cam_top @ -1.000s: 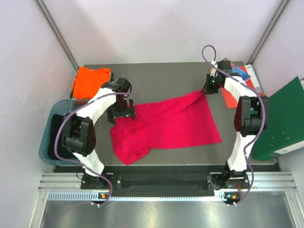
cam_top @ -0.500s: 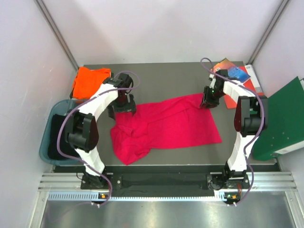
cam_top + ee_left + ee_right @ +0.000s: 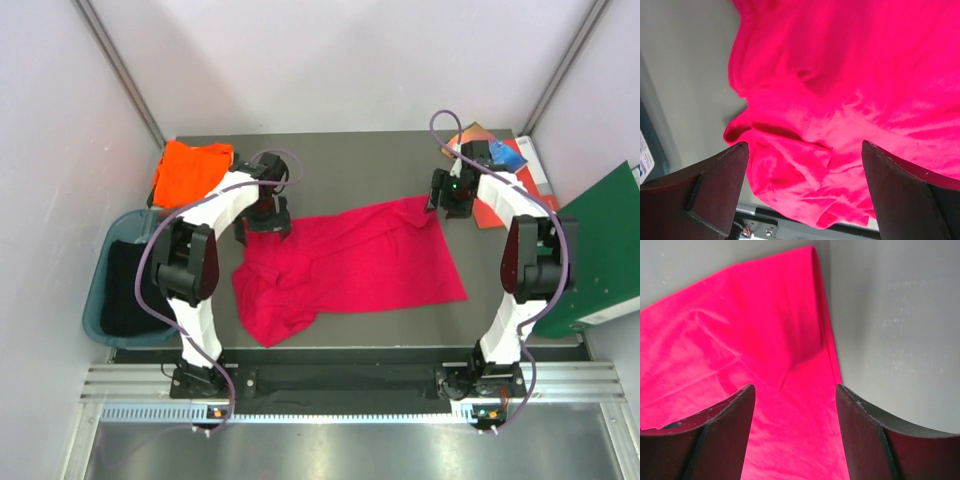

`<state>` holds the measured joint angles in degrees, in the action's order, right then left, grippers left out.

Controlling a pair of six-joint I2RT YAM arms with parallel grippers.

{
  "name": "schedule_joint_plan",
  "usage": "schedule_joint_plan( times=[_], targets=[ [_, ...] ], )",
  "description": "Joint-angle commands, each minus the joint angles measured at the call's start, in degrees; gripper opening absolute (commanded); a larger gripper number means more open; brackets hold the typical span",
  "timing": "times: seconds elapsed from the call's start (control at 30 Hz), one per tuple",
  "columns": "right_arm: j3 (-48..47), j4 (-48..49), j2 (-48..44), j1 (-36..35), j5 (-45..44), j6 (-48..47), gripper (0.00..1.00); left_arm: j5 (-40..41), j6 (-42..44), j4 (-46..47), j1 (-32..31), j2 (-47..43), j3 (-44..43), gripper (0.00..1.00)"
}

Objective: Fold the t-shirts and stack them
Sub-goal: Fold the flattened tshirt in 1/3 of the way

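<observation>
Two hands apart, crimson t-shirt [image 3: 350,265] spread on the worktop [image 3: 370,160].
My right hand [image 3: 450,200] has just released its far corner; my left hand [image 3: 262,225] gapes empty too, so folding can start.

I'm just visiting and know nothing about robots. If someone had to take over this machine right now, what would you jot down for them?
Left gripper: open, empty, over the red t-shirt, at its rumpled left end.
Right gripper: open, empty, over its far right corner.
Red t-shirt: spread on the table, creased, unfolded.
Orange t-shirt: bunched at the table's far left corner; folded or not, unclear.
Done: red one laid out. Left: fold it, check the orange one, stack both.
</observation>
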<state>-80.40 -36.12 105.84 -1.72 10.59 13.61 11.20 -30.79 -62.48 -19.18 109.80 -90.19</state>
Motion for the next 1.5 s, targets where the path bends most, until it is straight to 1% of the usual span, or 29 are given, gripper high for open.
schedule_joint_plan(
  times=[0.0, 0.07, 0.17, 0.2, 0.23, 0.3, 0.33, 0.37, 0.4, 0.43, 0.47, 0.5, 0.53, 0.6, 0.73, 0.93, 1.0, 1.07, 1.1, 1.13, 1.17, 1.2, 1.23, 1.27, 1.3, 1.33, 1.37, 1.43, 1.47],
  targets=[
    [-2.8, 5.1, 2.3, 0.5, 1.9, 2.2, 0.65, 1.2, 0.9, 3.3, 0.7, 0.8, -0.3, 0.99],
    [-3.8, 5.8, 3.6, 0.5, 2.6, 2.8, 0.65, 1.8, 0.6, 3.2, 1.2, 1.8, -0.9, 0.99],
    [-4.8, 7.8, 5.6, 0.5, 2.9, 3.2, 0.65, 2.7, 0.4, 3.2, 2.8, 3.6, -1.8, 0.95],
    [-5.0, 8.1, 6.7, 0.4, 2.9, 3.3, 0.64, 3.0, 0.3, 3.1, 3.1, 4.5, -2.2, 0.91],
    [-5.8, 8.3, 7.3, 0.5, 2.8, 3.3, 0.64, 3.2, 0.3, 3.0, 3.3, 5.0, -2.5, 0.84],
    [-6.5, 8.9, 8.8, 0.5, 2.6, 2.9, 0.63, 3.7, 0.5, 3.2, 3.5, 6.6, -3.8, 0.69],
    [-6.7, 9.1, 9.2, 0.4, 2.4, 2.9, 0.63, 3.8, 0.6, 3.2, 3.6, 7.7, -4.5, 0.35],
    [-6.9, 9.4, 9.6, 0.4, 2.3, 2.6, 0.62, 4.3, 0.1, 2.8, 3.7, 8.6, -5.3, 0.16],
    [-7.4, 9.7, 10.5, 0.4, 2.2, 2.4, 0.56, 4.7, -0.1, 1.8, 3.7, 10.5, -7.4, 0.0],
    [-7.6, 9.8, 10.9, 0.5, 2.2, 2.3, 0.46, 5.1, -0.5, 1.1, 3.8, 11.6, -8.6, 0.0],
    [-7.7, 10.0, 11.3, 0.4, 2.3, 2.2, 0.35, 5.5, -0.9, 0.8, 3.8, 13.0, -9.9, 0.0],
    [-7.8, 10.5, 11.3, 0.4, 2.4, 2.3, 0.15, 6.1, -1.0, 0.3, 3.9, 13.5, -12.0, 0.0],
    [-7.7, 10.8, 11.2, 0.2, 2.5, 2.4, 0.08, 6.5, -1.2, 0.2, 4.0, 13.8, -13.2, 0.0],
    [-7.1, 11.9, 10.6, 0.0, 2.0, 2.4, 0.0, 7.9, -1.4, 0.2, 4.1, 14.0, -15.3, 0.0],
    [-6.0, 12.9, 9.1, 0.0, -1.0, 2.5, 0.0, 10.3, -0.9, 1.1, 4.4, 13.9, -21.6, 0.0],
    [-5.6, 13.9, 8.5, 0.1, -5.1, 2.5, 0.0, 11.7, 0.9, 4.2, 4.9, 17.1, -27.0, 0.0],
    [-6.9, 14.1, 9.7, 0.1, -4.9, 2.6, 0.0, 10.4, 1.2, 2.5, 5.2, 20.9, -32.3, 0.0],
    [-8.8, 11.1, 11.7, 0.1, -4.0, 2.0, 0.0, 9.5, 1.4, -1.7, 5.3, 25.2, -39.1, 0.0],
    [-10.0, 10.4, 12.0, 0.1, -3.6, 1.7, 0.0, 9.3, 1.7, -3.0, 5.3, 26.1, -40.7, 0.0],
    [-10.1, 10.3, 12.2, 0.0, -3.0, 1.3, 0.0, 8.8, 1.8, -3.9, 5.3, 26.8, -41.4, 0.12],
    [-10.0, 10.1, 12.3, 0.1, -2.9, 1.1, 0.01, 7.2, 2.2, -4.1, 5.4, 26.9, -41.2, 0.37],
    [-10.0, 9.8, 12.4, 0.1, -2.5, 0.8, 0.17, 6.7, 2.6, -4.1, 5.4, 26.3, -39.6, 0.58],
    [-10.0, 9.2, 12.4, 0.0, -2.2, 0.3, 0.23, 6.5, 2.5, -4.3, 5.4, 25.7, -38.4, 0.98],
    [-10.0, 8.8, 12.0, 0.0, -2.1, 0.2, 0.3, 6.7, 1.6, -4.6, 5.4, 23.7, -36.9, 0.99],
    [-9.6, 8.5, 11.7, 0.1, -1.9, 0.1, 0.4, 6.7, 1.3, -4.1, 5.4, 22.2, -32.5, 0.99],
    [-9.2, 8.4, 11.1, 0.1, -1.9, -0.2, 0.45, 6.6, 1.2, -3.4, 5.4, 20.6, -30.0, 0.99],
    [-8.6, 8.7, 9.8, 0.1, -2.0, -0.2, 0.49, 6.3, 0.6, -2.0, 5.4, 16.4, -27.3, 0.99],
    [-7.1, 9.0, 8.4, 0.1, -2.0, -0.2, 0.5, 4.6, 0.3, 2.8, 5.3, 11.5, -18.6, 0.99],
    [-6.5, 9.3, 7.5, 0.1, -2.0, -0.2, 0.5, 3.8, 0.5, 4.8, 5.3, 7.1, -15.3, 0.98]
  ],
)
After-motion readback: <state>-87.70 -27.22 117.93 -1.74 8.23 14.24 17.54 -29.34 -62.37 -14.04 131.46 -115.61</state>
